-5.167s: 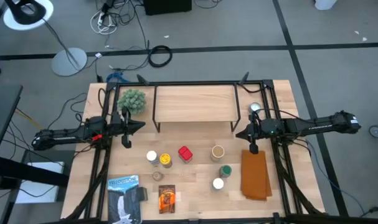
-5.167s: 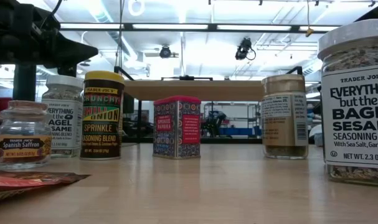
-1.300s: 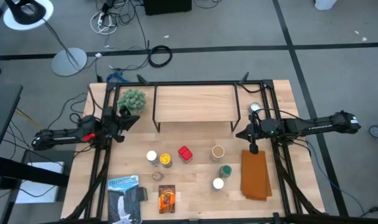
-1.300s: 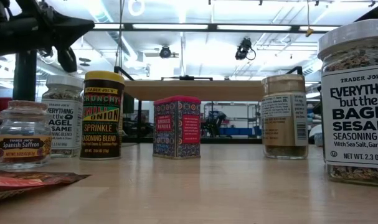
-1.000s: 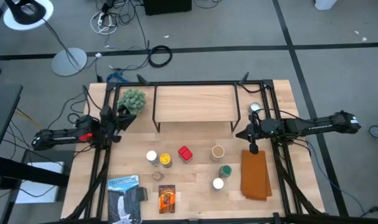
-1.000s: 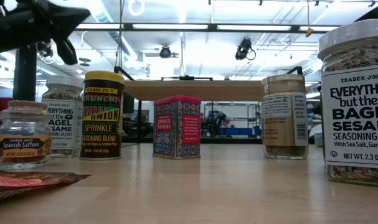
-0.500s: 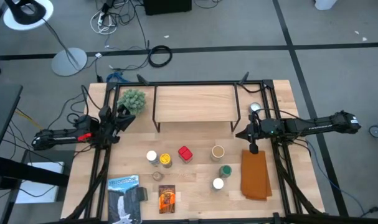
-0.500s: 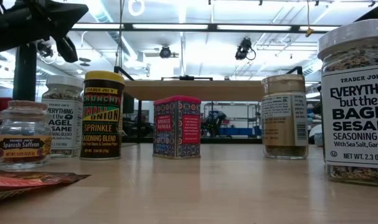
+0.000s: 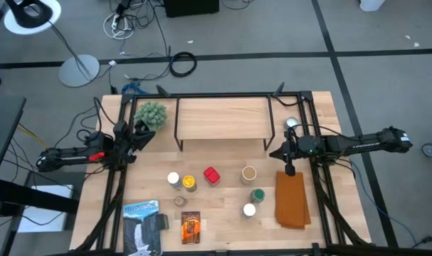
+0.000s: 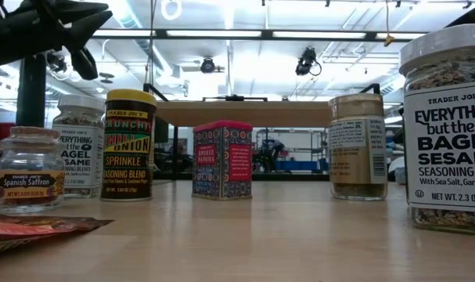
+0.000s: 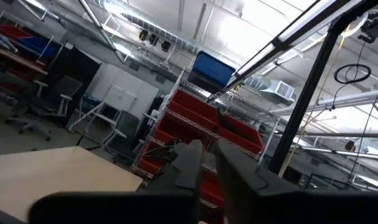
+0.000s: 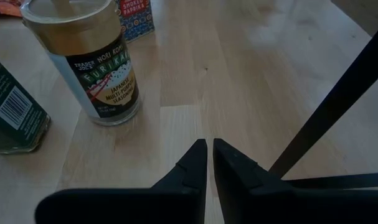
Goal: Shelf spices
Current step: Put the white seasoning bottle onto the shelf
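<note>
**Left arm pulled back and tilted up; spices untouched**

Since the earliest high view, the left arm has drawn back toward its own side of the table and pitched upward; over the last second it has barely shifted. Right arm has not moved at all.

Biggest to smallest:
- table [image 9: 315,114]: light wood, carries everything.
- shelf [image 9: 221,118]: at the far side of the table, its top board bare. No spice on it yet.
- left gripper [image 9: 139,135]: raised, near the shelf's left legs, beside a green plant [image 9: 151,113]. Wrist view looks up into the room, at nothing on the table. Fingers nearly together with a thin gap showing, nothing between them; they are parting.
- right gripper [image 9: 288,169]: near the shelf's right legs, clenched and empty, pointing down at bare table beside the tan-lid jar [image 12: 89,56].
- spices: all in front of the shelf, where they stood: white-lid jar [image 9: 173,178], yellow-lid jar [image 9: 190,182], red box [image 9: 211,175], green-lid jar [image 9: 257,195], dark box [image 9: 191,227].

Judgement: task not begun; no jar has been grasped.
</note>
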You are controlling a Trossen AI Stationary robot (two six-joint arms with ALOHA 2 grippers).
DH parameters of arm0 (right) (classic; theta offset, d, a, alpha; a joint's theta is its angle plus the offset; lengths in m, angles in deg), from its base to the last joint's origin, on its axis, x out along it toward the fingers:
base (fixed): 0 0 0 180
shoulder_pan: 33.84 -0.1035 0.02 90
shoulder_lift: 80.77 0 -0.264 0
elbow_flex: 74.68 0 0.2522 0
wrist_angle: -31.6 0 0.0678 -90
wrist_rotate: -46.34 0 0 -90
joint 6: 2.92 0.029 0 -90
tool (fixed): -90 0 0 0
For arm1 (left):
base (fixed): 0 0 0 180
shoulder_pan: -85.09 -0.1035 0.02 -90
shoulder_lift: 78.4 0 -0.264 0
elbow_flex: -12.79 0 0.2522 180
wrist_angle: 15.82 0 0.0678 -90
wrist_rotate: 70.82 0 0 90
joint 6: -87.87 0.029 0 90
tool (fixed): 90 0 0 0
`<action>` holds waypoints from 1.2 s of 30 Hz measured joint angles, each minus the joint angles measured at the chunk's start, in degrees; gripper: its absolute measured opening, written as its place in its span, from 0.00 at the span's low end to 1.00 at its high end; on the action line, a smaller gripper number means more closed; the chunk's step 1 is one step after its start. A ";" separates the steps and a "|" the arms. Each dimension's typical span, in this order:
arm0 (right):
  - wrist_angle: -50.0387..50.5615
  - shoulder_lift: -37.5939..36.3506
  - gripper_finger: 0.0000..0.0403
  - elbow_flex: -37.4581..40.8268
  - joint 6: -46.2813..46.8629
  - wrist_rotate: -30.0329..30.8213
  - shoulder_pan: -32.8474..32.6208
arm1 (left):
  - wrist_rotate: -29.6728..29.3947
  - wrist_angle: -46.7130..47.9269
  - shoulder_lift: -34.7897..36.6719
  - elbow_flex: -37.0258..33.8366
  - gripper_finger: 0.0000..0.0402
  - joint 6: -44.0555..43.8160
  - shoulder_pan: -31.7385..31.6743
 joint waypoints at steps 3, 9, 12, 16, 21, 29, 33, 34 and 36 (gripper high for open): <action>0.02 0.00 0.07 0.01 -0.01 0.00 0.00 | -0.02 0.01 0.00 -0.01 0.27 -0.02 0.00; 0.02 0.02 0.07 0.01 0.01 0.00 -0.01 | -0.04 0.12 0.00 -0.01 0.50 1.69 0.00; 0.01 0.00 0.07 0.00 0.00 0.00 -0.01 | -0.04 0.14 0.00 -0.01 0.56 3.36 0.00; 0.01 0.02 0.07 0.01 -0.01 0.00 0.00 | -0.04 -1.17 -0.02 -0.01 0.59 0.98 0.00; 0.02 0.02 0.07 0.01 0.00 0.00 -0.01 | 3.02 -0.04 -0.08 2.18 0.59 -1.14 0.00; -0.01 0.02 0.07 0.01 0.01 -0.02 -0.02 | 5.79 24.56 -3.62 15.83 0.55 0.28 0.11; 0.02 0.02 0.07 0.01 0.01 0.00 -0.02 | 5.80 39.83 -10.28 23.93 0.54 0.25 0.11; -0.02 0.00 0.07 0.00 0.00 0.00 -0.01 | 5.79 42.45 -12.20 25.67 0.54 0.22 0.13; 0.00 0.00 0.07 0.01 0.01 0.00 0.00 | 5.75 46.19 -16.22 28.68 0.54 0.20 0.45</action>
